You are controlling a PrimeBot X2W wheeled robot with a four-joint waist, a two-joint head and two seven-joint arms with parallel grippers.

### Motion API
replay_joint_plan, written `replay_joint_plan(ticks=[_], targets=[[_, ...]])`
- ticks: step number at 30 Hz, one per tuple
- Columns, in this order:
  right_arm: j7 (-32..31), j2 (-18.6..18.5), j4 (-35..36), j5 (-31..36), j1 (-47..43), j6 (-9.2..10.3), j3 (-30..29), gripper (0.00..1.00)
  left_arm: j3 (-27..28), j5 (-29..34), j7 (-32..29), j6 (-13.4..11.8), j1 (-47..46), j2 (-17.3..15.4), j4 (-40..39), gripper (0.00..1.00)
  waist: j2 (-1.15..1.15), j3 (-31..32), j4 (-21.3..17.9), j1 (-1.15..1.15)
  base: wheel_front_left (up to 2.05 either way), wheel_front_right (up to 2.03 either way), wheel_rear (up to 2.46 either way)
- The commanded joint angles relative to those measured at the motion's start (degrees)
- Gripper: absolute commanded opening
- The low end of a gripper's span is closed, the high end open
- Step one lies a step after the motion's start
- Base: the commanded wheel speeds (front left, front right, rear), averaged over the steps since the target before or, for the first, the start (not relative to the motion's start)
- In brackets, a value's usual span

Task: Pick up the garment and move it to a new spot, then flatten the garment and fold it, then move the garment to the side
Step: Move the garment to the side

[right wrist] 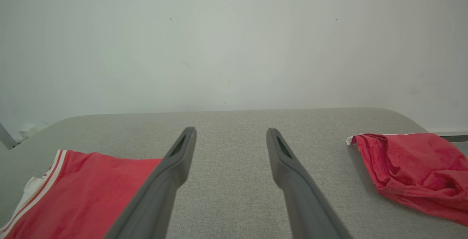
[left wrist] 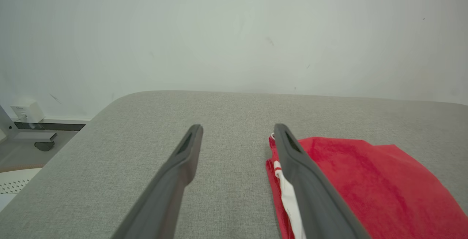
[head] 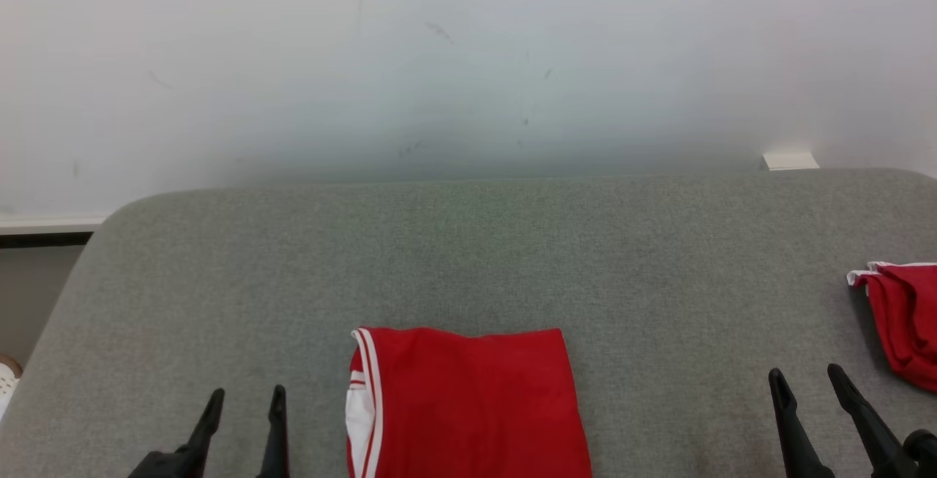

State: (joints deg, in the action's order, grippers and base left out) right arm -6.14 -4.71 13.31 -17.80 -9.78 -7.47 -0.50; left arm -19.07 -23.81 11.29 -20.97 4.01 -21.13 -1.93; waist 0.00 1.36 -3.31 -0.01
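Folded red garment (head: 468, 405) w/ white-striped trim lies flat at the near edge of the grey padded bench (head: 468, 258), abt mid-width, trim side twd the left. Left gripper (head: 247, 392) just beside it on the left, fingers spread, released, nothing btwn them, not touching cloth. Right gripper (head: 805, 372) near the near-right corner, also spread wide & empty, well apart from the folded piece. A 2nd red garment (head: 904, 317), folded in layers, sits at the bench's right edge, near the right gripper. Pale wall (head: 468, 61) behind the far edge.
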Motion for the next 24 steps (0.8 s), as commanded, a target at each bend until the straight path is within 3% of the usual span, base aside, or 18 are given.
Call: replay_joint_plan(ticks=[1, 24], targets=[[-0.30, 0.17, 0.57, 0.12, -0.93, 0.00, -0.25, 1.00, 0.23, -0.82, 0.39, 0.21, 0.50, -0.48, 0.43, 1.00, 0.00, 0.07, 0.19, 0.01, 0.00, 0.00, 0.00], [-1.44, -0.05, 1.06, 0.66, 0.87, 0.00, -1.21, 1.00, -0.26, 0.18, 1.41, 0.40, -2.93, -0.52, -0.58, 1.00, 0.00, -1.62, 2.09, 0.01, 0.00, 0.00, 0.00]])
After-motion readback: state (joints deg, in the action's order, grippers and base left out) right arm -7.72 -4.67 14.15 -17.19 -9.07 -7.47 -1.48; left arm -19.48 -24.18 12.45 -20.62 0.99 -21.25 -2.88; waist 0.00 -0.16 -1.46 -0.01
